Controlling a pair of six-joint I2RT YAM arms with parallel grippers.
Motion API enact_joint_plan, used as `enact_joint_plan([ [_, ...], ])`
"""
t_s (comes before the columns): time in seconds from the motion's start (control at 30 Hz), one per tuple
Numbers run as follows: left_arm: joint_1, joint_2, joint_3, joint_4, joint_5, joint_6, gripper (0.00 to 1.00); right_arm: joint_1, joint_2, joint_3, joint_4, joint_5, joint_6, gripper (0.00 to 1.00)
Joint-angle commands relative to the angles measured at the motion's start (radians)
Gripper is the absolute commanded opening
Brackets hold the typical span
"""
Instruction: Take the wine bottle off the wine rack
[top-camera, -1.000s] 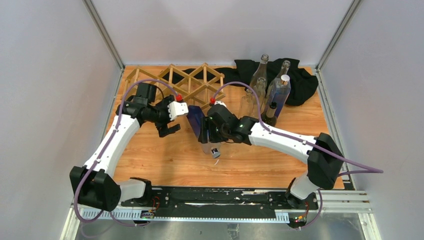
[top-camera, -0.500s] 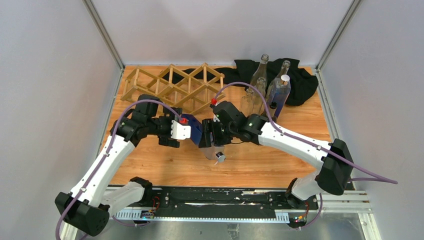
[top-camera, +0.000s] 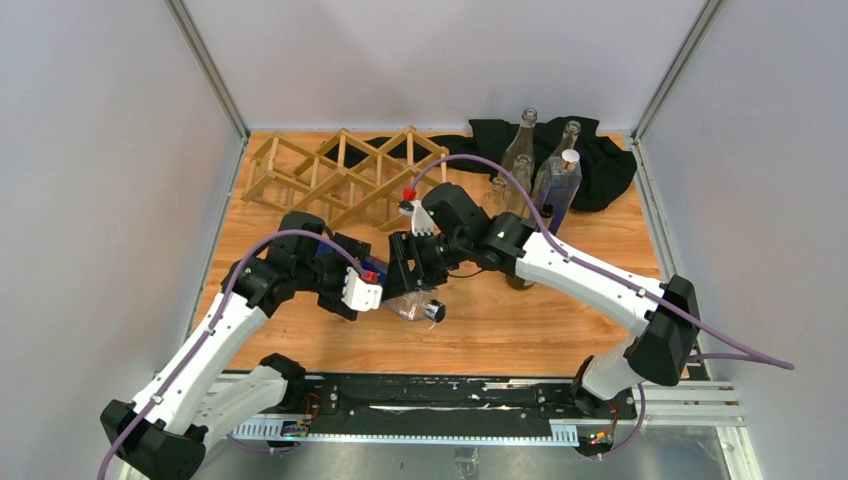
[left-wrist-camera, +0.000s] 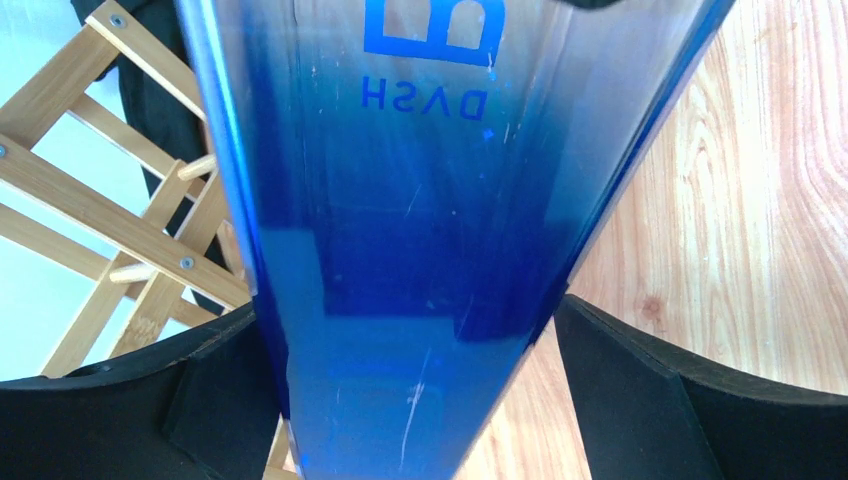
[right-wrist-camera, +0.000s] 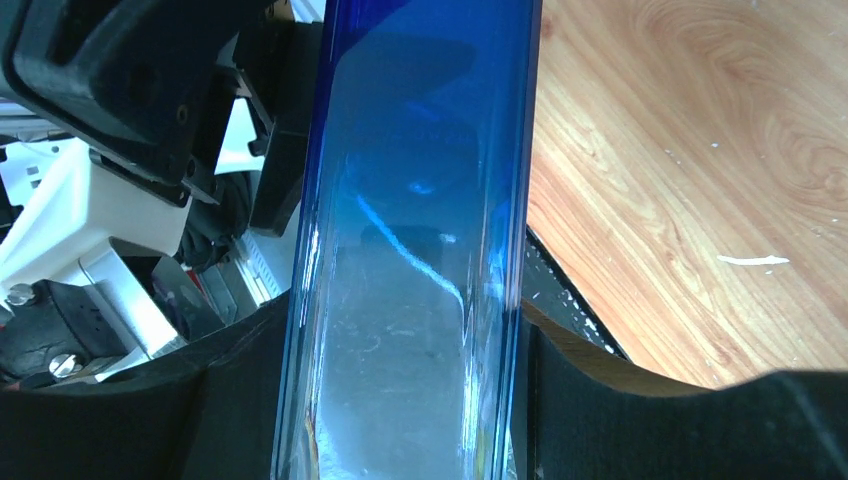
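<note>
The wine bottle (top-camera: 412, 304), clear glass shading to blue with a silver cap, lies tilted just above the table's middle, off the wine rack (top-camera: 340, 170). My left gripper (top-camera: 385, 292) is starting to close around its blue lower part and my right gripper (top-camera: 408, 275) is shut on its clear upper part. In the left wrist view the bottle (left-wrist-camera: 400, 250) fills the space between the black fingers (left-wrist-camera: 210, 400) of the gripper (left-wrist-camera: 410, 400), with the rack (left-wrist-camera: 90, 200) behind. In the right wrist view the bottle (right-wrist-camera: 420, 200) sits tight inside the gripper (right-wrist-camera: 410, 400).
Several upright bottles (top-camera: 545, 185) stand at the back right in front of a black cloth (top-camera: 590, 160). The rack spans the back left. Grey walls close both sides. The left arm's wrist (right-wrist-camera: 100, 100) shows close beside the bottle in the right wrist view.
The left gripper moved right and toward the near edge, and is starting to close around the bottle's blue part. The right gripper carried the bottle farther from the rack, toward the near edge.
</note>
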Motion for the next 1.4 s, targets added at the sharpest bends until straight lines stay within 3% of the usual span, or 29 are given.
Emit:
enact_joint_plan([
  [0.0, -0.008, 0.002, -0.006, 0.025, -0.021, 0.011, 1.00, -0.010, 0.001, 0.081, 0.123, -0.132, -0.019, 0.00],
  [0.07, -0.008, 0.001, -0.006, 0.057, -0.028, -0.011, 0.87, -0.011, 0.011, 0.078, 0.120, -0.153, -0.018, 0.06],
  [0.13, -0.008, -0.005, -0.011, 0.076, -0.030, -0.013, 0.67, -0.014, 0.012, 0.072, 0.116, -0.160, -0.018, 0.16],
  [0.3, -0.008, -0.031, -0.030, 0.102, -0.031, -0.027, 0.00, -0.036, -0.003, 0.051, 0.116, -0.159, -0.010, 0.60],
  [0.4, -0.008, -0.048, -0.040, 0.158, -0.039, -0.126, 0.00, -0.057, -0.030, 0.039, 0.119, -0.161, -0.004, 0.80],
  [0.47, -0.008, -0.056, -0.042, 0.202, -0.052, -0.223, 0.00, -0.079, -0.058, 0.021, 0.143, -0.175, 0.012, 0.86],
  [0.67, -0.006, -0.019, 0.019, 0.208, 0.028, -0.537, 0.00, -0.163, -0.208, -0.133, 0.372, -0.208, 0.150, 0.89],
  [0.93, 0.050, 0.020, 0.047, 0.280, 0.222, -0.911, 0.00, -0.229, -0.341, -0.181, 0.441, -0.155, 0.141, 0.92],
  [1.2, 0.073, 0.049, 0.079, 0.332, 0.447, -1.142, 0.00, -0.228, -0.336, -0.198, 0.434, -0.112, 0.047, 0.93],
  [1.37, 0.073, 0.064, 0.120, 0.299, 0.520, -1.169, 0.00, -0.205, -0.309, -0.201, 0.448, -0.078, -0.011, 0.94],
])
